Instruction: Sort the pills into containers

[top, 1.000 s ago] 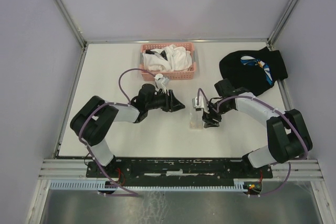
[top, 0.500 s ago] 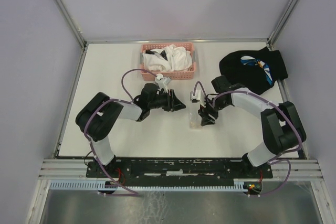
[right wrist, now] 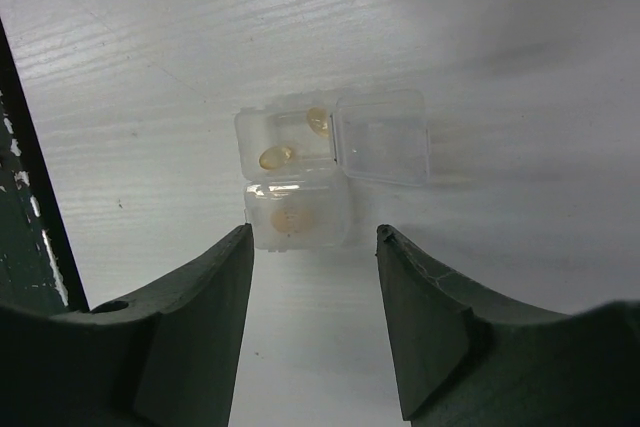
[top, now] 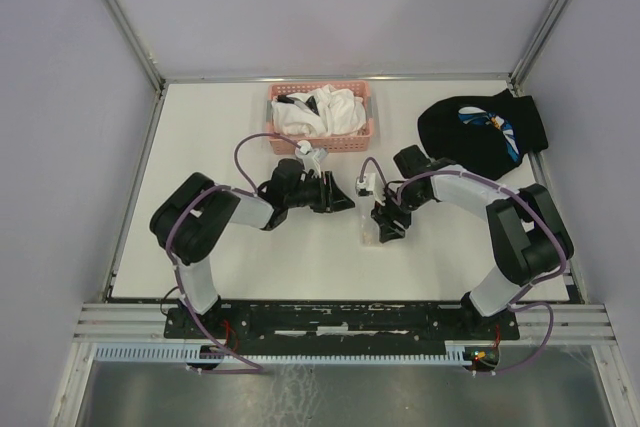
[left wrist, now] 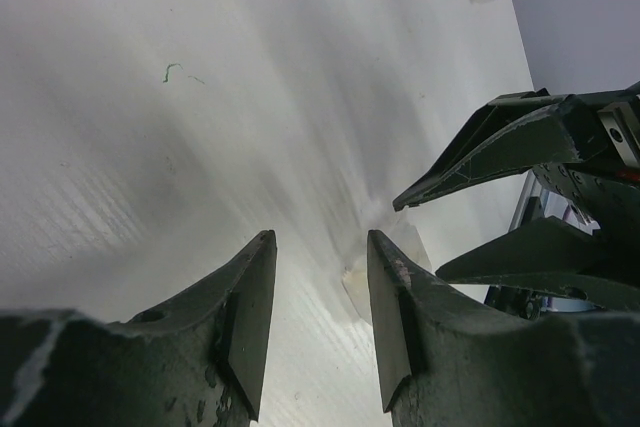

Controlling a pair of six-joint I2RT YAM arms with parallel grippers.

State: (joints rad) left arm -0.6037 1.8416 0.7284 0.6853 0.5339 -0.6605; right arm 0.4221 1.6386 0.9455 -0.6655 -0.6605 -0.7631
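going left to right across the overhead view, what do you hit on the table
left gripper → clear pill box → black mitten; pink basket and right gripper left out, they overlap others

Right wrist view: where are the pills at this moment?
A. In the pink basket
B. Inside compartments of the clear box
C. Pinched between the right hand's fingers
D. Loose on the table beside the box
B: two yellowish pills lie in the open compartment of the clear box, another shows through the shut lid below them, and the right hand hovers open and empty.
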